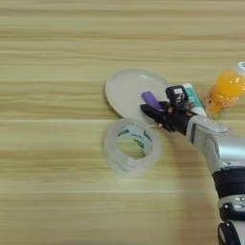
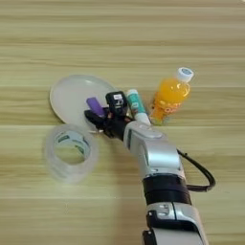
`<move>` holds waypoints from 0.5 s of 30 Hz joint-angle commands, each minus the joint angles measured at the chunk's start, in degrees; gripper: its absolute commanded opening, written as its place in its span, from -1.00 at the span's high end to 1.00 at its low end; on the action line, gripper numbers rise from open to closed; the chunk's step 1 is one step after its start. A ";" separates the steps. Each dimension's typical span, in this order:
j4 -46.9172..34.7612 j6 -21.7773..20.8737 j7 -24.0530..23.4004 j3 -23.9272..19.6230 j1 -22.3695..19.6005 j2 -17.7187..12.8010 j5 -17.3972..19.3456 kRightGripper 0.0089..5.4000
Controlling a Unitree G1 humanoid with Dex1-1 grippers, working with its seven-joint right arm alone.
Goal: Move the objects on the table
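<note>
Tool at the plate's edge
The tool [image 2: 103, 111] has its fingers apart around the purple block [image 2: 94, 106] on the plate [image 2: 67, 95]; tape roll [image 2: 70, 152], glue stick [image 2: 136, 106] and juice bottle [image 2: 171, 95] sit nearby on the bench [image 2: 122, 38].

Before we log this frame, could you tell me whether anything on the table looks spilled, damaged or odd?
Nothing stands out: the orange-juice bottle is capped, with no spill on the table.
</note>
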 commanded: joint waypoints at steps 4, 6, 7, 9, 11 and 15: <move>-1.45 -2.68 -0.51 -0.69 -3.37 -1.55 -0.50 0.31; -1.41 -2.83 -0.49 -0.75 -3.37 -1.51 -0.45 0.36; -1.44 -2.97 -0.51 -0.79 -3.38 -1.49 -0.45 0.42; -1.37 -3.31 -0.54 -0.84 -3.47 -1.49 -0.48 0.47; -1.51 -3.44 -0.52 -0.88 -3.49 -1.51 -0.43 0.47; -2.25 -4.05 -0.58 -1.00 -3.54 -1.50 -0.40 0.47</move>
